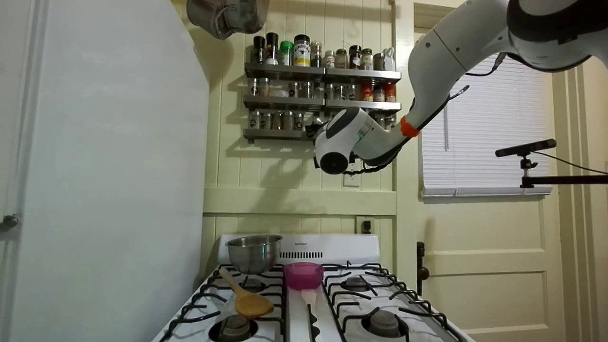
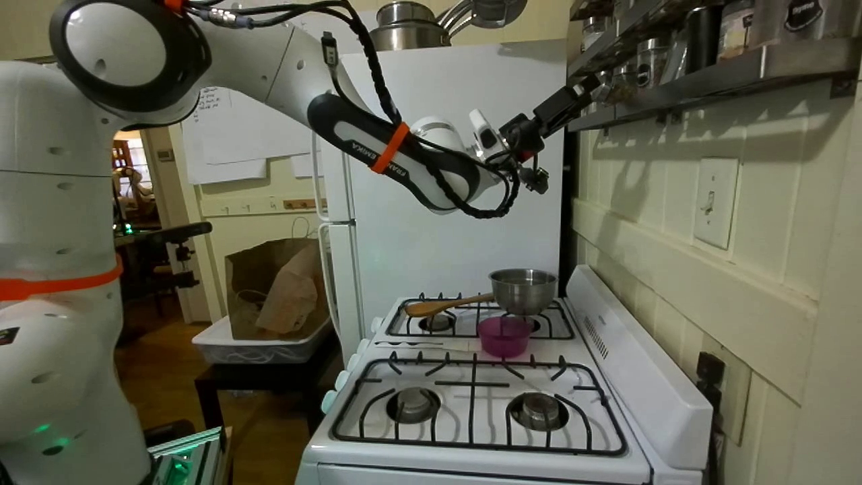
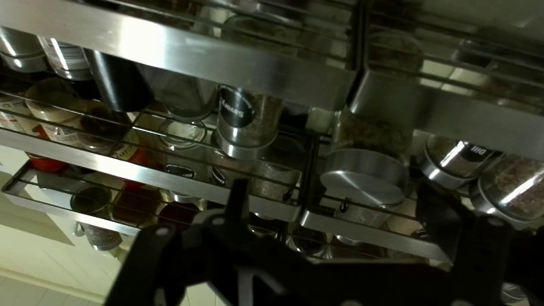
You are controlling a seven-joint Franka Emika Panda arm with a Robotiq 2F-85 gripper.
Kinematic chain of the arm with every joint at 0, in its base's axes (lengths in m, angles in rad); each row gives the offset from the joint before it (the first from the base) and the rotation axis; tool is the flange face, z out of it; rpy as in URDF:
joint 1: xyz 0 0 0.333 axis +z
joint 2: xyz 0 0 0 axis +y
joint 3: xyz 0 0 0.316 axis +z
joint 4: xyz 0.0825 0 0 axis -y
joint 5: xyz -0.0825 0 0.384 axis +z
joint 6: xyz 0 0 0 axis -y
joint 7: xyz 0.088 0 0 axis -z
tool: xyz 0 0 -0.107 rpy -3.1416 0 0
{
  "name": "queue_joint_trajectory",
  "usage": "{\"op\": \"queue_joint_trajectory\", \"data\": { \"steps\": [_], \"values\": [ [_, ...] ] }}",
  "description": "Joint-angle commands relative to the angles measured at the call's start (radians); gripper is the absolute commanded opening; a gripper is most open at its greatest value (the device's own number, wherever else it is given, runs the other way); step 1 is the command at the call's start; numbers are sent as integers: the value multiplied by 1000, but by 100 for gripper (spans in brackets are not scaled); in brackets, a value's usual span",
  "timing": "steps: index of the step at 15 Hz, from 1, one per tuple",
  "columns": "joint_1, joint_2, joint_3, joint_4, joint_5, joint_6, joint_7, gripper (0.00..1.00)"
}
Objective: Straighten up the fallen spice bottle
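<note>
Spread wide, the black two-fingered gripper (image 3: 331,187) reaches up from the lower part of the wrist view, a picture that stands inverted, so the spice jars appear lids-down. Between its parted fingers is a clear glass spice jar with a broad silver lid (image 3: 364,174) and brownish contents. It tips toward the camera, showing the flat top of its lid; how far it leans cannot be told. A gap shows between the lid and one finger; the opposite finger lies just beside it, contact unclear. The jar is on the lowest brushed-steel shelf (image 1: 273,135), near where two shelves meet. To one side stands a silver-lidded glass jar with a black Dill label (image 3: 454,163); to the other, a glass jar with a round black label (image 3: 250,123).

In both exterior views the white jointed arm with orange bands (image 1: 439,61) extends to that shelf. Below, on the white gas stove (image 2: 485,461), a round stainless-steel bowl (image 1: 255,255) stands toward the back, a light wooden spoon (image 1: 254,305) lying near it. A translucent pink bowl (image 1: 304,276) sits on the middle strip, a long white utensil (image 1: 308,298) just in front.
</note>
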Motion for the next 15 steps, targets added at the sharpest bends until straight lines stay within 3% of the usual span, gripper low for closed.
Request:
{"op": "queue_joint_trajectory", "data": {
  "steps": [1, 4, 7, 8, 14, 15],
  "values": [
    [108, 45, -127, 54, 0, 37, 55, 100],
    [198, 77, -237, 84, 0, 48, 86, 100],
    [283, 112, -349, 113, 0, 63, 125, 90],
    [311, 124, -387, 121, 0, 69, 140, 81],
    [432, 174, -557, 150, 0, 118, 222, 48],
    [447, 180, -578, 153, 0, 126, 235, 50]
  ]
}}
